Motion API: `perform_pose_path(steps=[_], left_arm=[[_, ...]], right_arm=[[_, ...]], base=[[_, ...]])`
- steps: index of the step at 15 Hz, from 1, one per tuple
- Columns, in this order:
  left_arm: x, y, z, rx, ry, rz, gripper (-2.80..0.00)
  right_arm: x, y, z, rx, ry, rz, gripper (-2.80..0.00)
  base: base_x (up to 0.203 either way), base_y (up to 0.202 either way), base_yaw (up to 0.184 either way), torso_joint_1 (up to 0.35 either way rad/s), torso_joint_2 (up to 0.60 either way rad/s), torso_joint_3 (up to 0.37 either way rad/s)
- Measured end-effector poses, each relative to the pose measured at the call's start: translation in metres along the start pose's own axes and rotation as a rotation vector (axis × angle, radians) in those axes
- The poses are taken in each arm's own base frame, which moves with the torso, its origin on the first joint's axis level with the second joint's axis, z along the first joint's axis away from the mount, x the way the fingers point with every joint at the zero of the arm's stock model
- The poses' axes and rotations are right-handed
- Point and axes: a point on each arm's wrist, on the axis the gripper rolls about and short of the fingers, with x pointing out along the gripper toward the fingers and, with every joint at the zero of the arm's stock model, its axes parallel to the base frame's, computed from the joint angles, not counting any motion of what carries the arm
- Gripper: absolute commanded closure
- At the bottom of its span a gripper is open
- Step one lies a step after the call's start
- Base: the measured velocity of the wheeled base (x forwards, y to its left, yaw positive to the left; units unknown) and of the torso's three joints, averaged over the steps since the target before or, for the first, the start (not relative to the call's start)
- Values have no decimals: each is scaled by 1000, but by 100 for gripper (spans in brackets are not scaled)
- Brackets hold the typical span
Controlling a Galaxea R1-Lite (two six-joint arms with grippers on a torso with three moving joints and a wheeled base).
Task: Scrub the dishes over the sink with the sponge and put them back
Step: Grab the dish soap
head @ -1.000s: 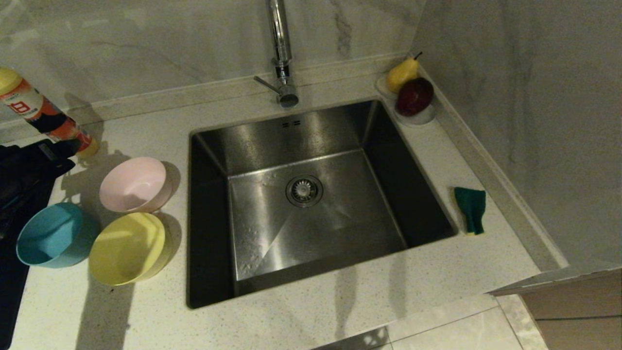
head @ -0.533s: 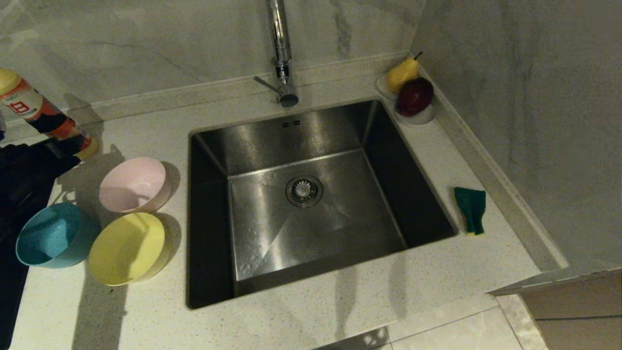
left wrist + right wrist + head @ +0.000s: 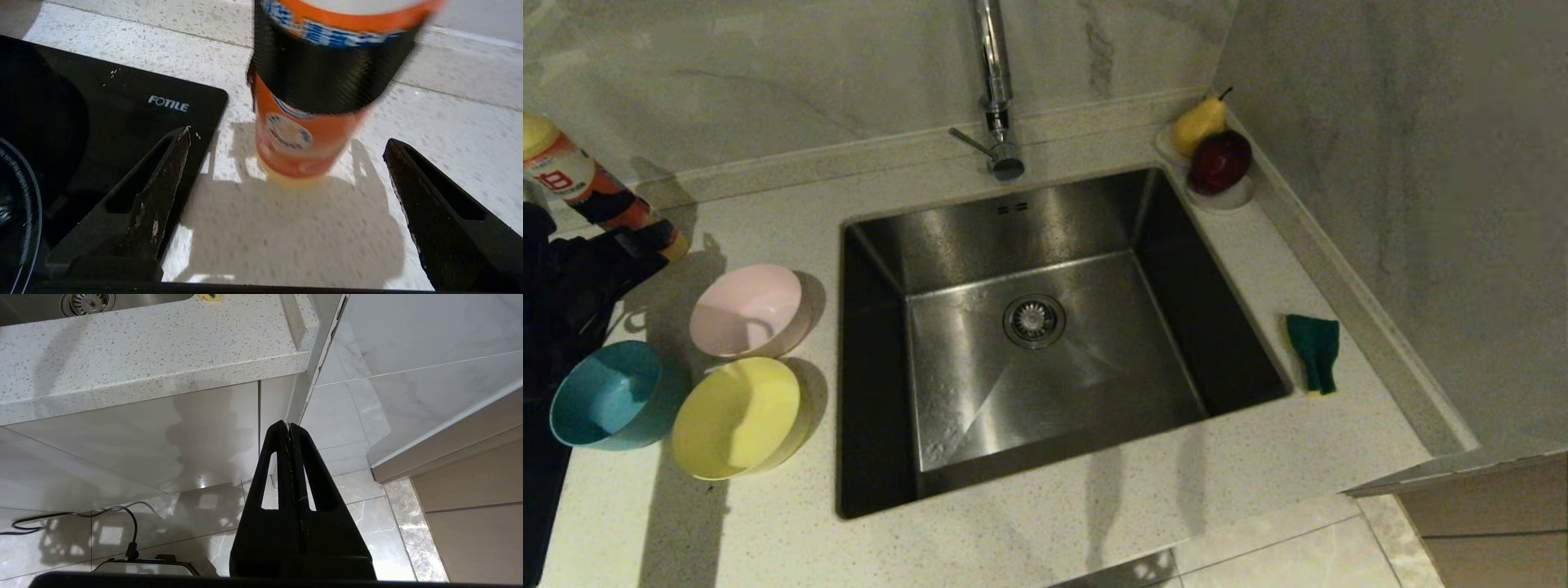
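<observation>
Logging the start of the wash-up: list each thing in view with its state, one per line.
Pink bowl: upright, empty, on the counter.
Yellow bowl: upright, empty, beside the pink bowl.
Blue bowl: upright, empty.
Sponge: green face up, on the counter.
Sink: nothing in it.
Tap: no water running.
Bottle: standing.
Left end effector: open, empty, facing the bottle.
Right end effector: shut, parked below the counter.

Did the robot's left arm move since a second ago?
Yes. In the head view the left arm has crept up toward the orange bottle, away from the blue bowl.
</observation>
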Motion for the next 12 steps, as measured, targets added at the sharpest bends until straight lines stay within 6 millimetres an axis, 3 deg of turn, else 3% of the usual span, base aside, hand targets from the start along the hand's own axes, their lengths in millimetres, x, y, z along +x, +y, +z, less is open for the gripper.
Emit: perform_pose_path(steps=[1,9,12], left_arm=[[3,0,-1,0,-2,-1,0],[29,0,-3,5,-63,-11,0],[31,2,-9,3,-51,-4,0]], right_arm=[[0,0,0,0,0,0,0],[0,0,0,0,0,0,0],[0,0,0,0,0,0,0]], base=[[0,0,0,0,0,0],[0,0,0,0,0,0],[0,0,0,0,0,0]])
